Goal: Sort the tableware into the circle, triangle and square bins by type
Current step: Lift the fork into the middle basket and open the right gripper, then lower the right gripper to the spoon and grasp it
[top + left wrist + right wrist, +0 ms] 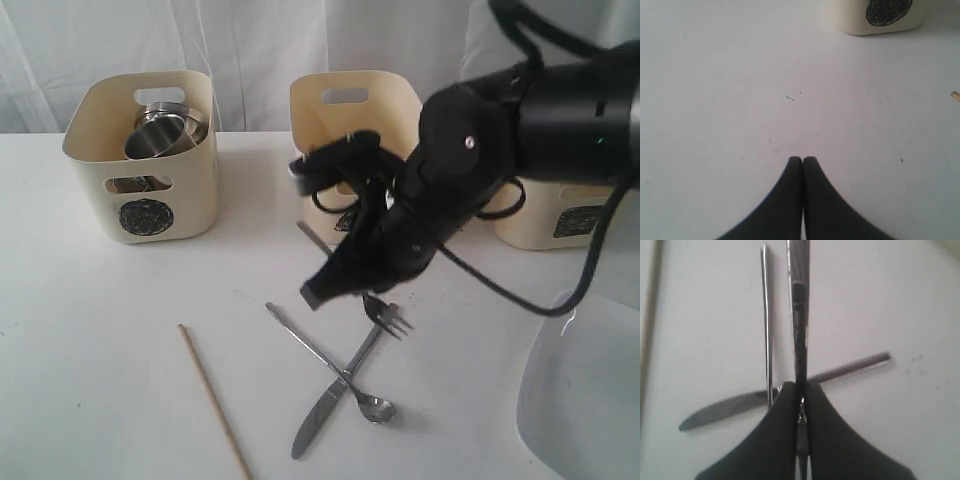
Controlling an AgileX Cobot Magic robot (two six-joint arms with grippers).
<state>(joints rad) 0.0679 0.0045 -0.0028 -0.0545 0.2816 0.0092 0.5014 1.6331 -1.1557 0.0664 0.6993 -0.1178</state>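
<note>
My right gripper reaches across the middle and is shut on a steel fork, held above the table. Under it a steel knife and a steel spoon lie crossed. A wooden chopstick lies to their left. The circle bin holds steel cups. My arm hides most of the middle bin and its mark. The square bin stands at the right. My left gripper is shut, empty, over bare table.
A large white plate fills the front right corner of the table. White curtains hang behind the bins. The chopstick's tip shows at the edge of the left wrist view.
</note>
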